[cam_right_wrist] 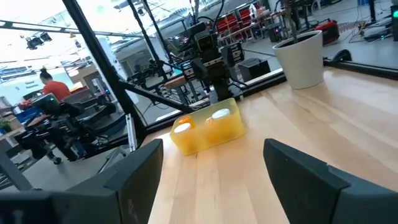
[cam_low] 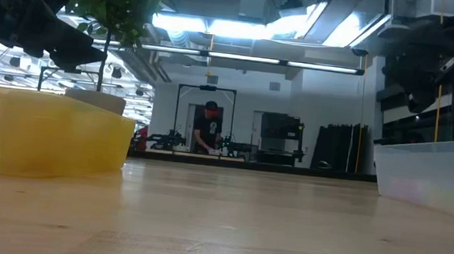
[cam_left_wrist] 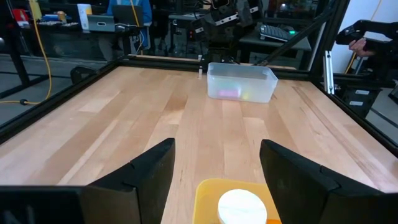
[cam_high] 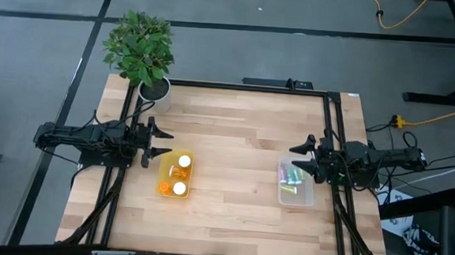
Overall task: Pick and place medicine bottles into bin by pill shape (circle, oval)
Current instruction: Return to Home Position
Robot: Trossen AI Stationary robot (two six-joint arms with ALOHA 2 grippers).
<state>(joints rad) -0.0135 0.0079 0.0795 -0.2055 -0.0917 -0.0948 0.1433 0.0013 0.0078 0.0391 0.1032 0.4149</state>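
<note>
Soft, even overhead light covers the worktop [cam_high: 242,144] in the high view, with only faint shadows; the wood shows a mild sheen. In the low view ceiling lights [cam_low: 219,25] glare hard; the right wrist view's background burns out white.

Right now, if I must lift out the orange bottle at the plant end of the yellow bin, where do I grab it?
Take the orange bottle by its white cap, straight from above: it seems to stand upright, cap up, and the yellow bin's walls block a sideways approach. The open left end effector sits closest.
</note>
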